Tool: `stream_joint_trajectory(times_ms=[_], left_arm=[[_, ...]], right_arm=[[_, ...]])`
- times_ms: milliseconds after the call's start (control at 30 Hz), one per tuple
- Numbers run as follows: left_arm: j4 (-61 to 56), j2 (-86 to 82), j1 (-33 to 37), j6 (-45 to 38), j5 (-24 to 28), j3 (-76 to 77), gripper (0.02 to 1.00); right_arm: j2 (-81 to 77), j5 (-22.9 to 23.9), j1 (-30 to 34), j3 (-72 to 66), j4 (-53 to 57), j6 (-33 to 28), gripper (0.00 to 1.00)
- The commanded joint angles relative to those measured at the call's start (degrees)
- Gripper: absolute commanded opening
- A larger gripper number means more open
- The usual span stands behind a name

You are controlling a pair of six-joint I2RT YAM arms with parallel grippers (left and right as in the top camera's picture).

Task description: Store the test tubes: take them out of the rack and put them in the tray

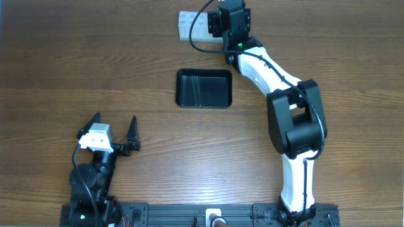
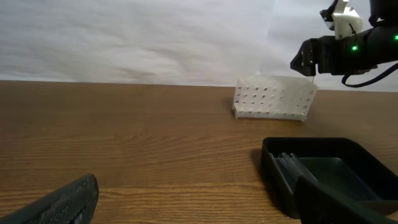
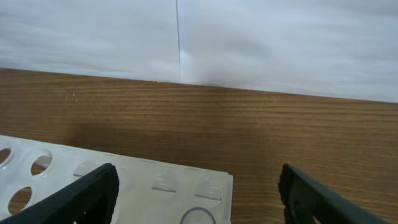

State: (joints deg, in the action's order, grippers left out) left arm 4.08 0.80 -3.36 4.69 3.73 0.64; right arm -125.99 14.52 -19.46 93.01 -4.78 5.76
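The white test tube rack [image 1: 189, 26] stands at the far edge of the table, its side full of holes [image 2: 273, 98]. My right gripper [image 1: 213, 25] hovers open above the rack's right end [image 2: 309, 65]. Between its fingers [image 3: 199, 211] lies the rack top [image 3: 124, 186], with the clear rim of a test tube [image 3: 198, 216] in the nearest hole. The black tray [image 1: 204, 88] lies mid-table with a few clear tubes [image 2: 289, 165] on its left side. My left gripper [image 1: 113, 126] rests open and holds nothing, low at the near left, well away from the tray.
A white wall or sheet rises right behind the rack. Bare wooden table spreads to the left of the tray and between the two arms. The right arm's elbow [image 1: 297, 116] stands to the right of the tray.
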Motion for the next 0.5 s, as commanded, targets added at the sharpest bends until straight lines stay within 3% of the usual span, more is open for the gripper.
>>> stream_joint_trajectory(times_ms=[33, 333, 500], left_arm=[[0.07, -0.42, 0.37, -0.87, 0.74, -0.31, 1.0], [0.07, -0.42, 0.37, -0.87, 0.74, -0.31, 1.0], [0.07, -0.42, 0.37, -0.87, 0.74, -0.31, 1.0]], right_arm=[[-2.4, 1.01, 0.46, 1.51, -1.44, -0.07, 0.783], [-3.39, 1.01, 0.55, 1.51, -2.56, -0.04, 0.671], [-3.67, 1.01, 0.68, 1.51, -2.75, -0.02, 0.52]])
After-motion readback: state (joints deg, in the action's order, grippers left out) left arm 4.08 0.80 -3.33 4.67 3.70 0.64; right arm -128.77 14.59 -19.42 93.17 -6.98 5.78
